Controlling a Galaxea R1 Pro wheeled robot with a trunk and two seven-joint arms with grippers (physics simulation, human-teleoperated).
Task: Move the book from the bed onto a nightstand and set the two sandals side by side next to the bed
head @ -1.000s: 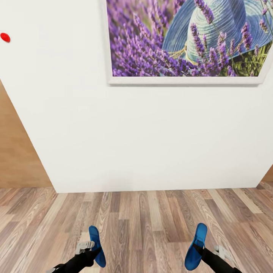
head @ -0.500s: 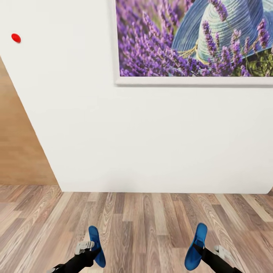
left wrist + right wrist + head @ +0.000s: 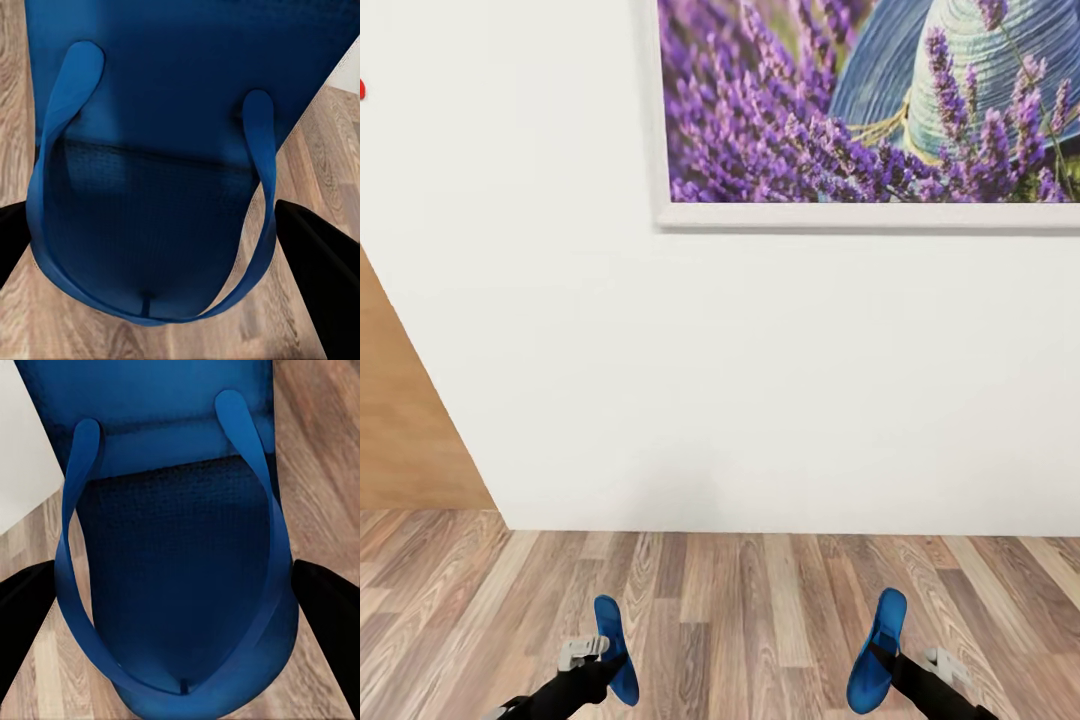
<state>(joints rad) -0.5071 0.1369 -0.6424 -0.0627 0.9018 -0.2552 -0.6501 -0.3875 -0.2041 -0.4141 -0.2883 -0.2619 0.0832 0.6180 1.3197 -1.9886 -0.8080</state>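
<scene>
White wall (image 3: pixel 660 380) ahead; each arm's jaws clenched on one blue sandal (image 3: pixel 616 648) (image 3: pixel 877 648).

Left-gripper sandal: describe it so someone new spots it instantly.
Below the big framed lavender painting on the white wall, look down to the wood-plank floor. The blue sandal stands on end in the left gripper. Its twin, the other sandal, is in the right gripper.

head: faces wall (image 3: pixel 660 380) | wrists: close on sandals, floor (image 3: pixel 760 620) shared
</scene>
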